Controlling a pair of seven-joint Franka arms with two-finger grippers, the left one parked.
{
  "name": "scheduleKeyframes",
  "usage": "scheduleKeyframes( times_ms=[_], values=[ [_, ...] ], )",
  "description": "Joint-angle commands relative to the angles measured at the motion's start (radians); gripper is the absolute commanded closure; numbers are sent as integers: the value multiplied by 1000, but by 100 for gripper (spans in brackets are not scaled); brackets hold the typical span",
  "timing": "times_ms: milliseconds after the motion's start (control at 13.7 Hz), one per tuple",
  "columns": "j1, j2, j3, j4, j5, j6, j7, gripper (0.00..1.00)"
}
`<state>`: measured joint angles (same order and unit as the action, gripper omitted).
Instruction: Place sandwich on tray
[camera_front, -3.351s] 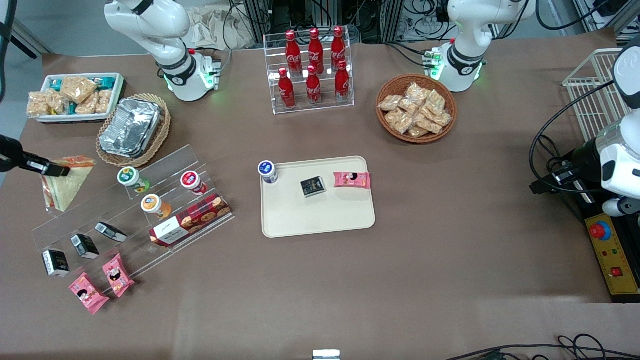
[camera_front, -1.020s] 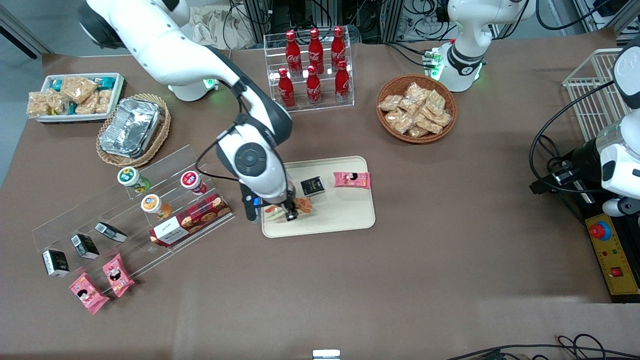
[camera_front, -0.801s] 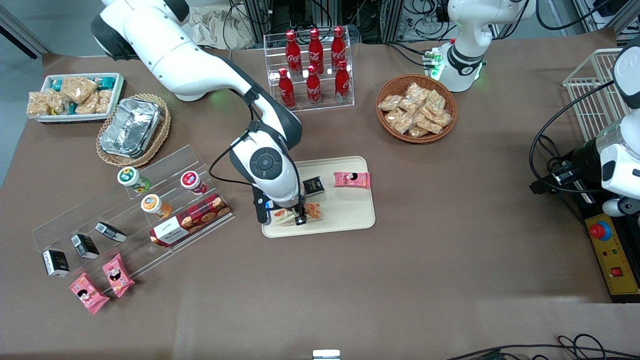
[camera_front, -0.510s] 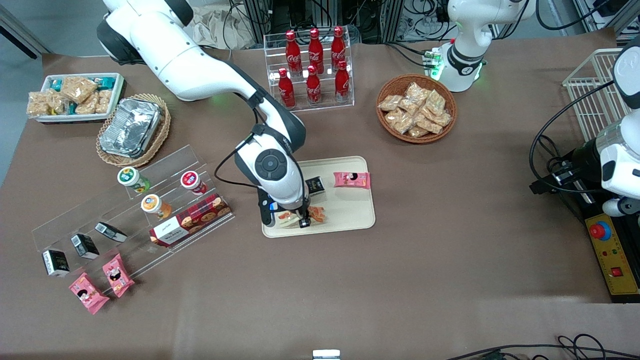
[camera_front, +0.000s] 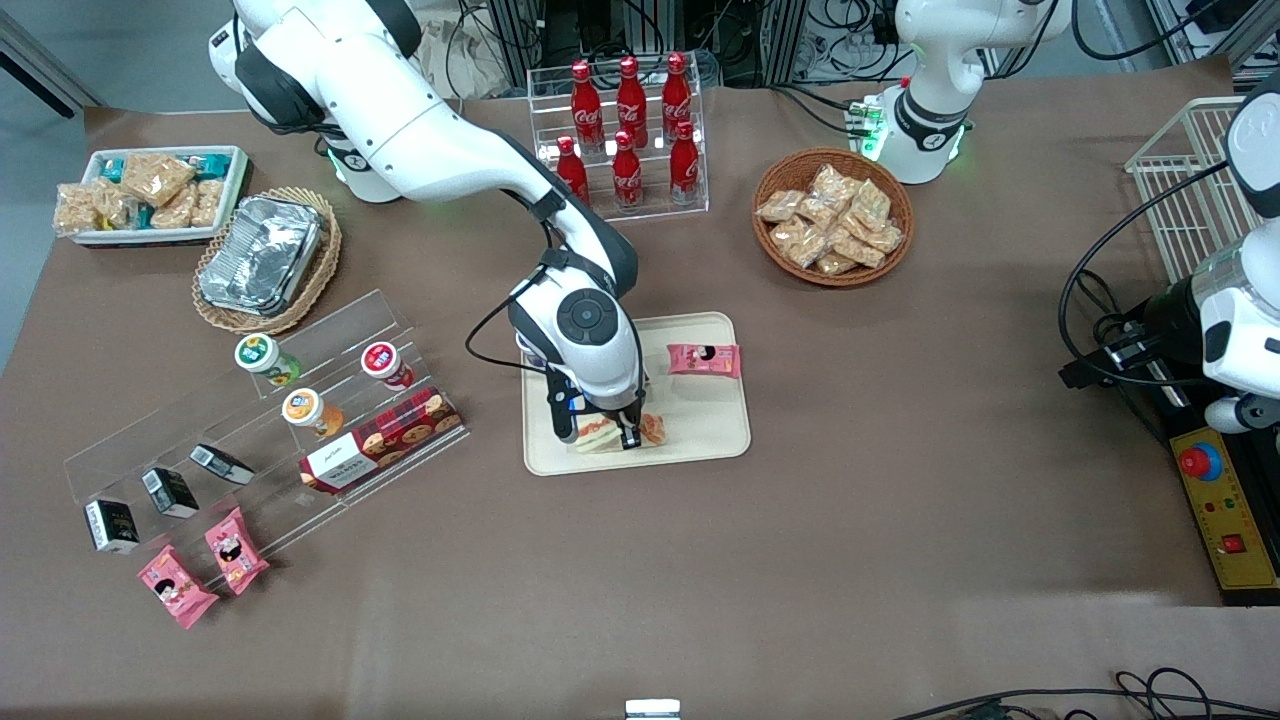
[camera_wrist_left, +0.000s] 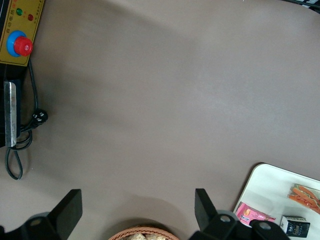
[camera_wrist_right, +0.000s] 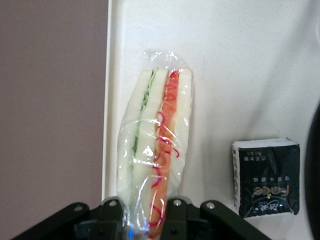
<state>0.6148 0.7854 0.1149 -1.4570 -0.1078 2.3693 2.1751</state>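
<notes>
Claw (camera_wrist_right: 142, 212) pinches sandwich (camera_wrist_right: 155, 145), seemingly lengthwise along tray (camera_wrist_right: 240, 60) rim.

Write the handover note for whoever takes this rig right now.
Gripper: shut on the sandwich, low over the tray, at the tray edge nearest the front camera.
Sandwich: held by one end of its wrap, filling edge showing, above the tray floor beside the small black carton; whether it touches down cannot be told.
Also on the tray: pink snack packet.
Done: carried to the tray.
Left: set down, open the jaws, withdraw.
</notes>
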Motion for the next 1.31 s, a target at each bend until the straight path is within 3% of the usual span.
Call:
scheduleKeyframes(
  times_ms=[0, 437, 656, 947, 1238],
  values=[
    [3, 12, -6, 30, -38, 1, 9, 0],
    [-17, -41, -11, 38, -29, -60, -33, 0],
    [-56, -138, -3, 37, -1, -201, -190, 0],
    [-134, -303, -4, 33, 112, -375, -485, 0],
    [-237, -460, -6, 20, 129, -520, -855, 0]
  ],
)
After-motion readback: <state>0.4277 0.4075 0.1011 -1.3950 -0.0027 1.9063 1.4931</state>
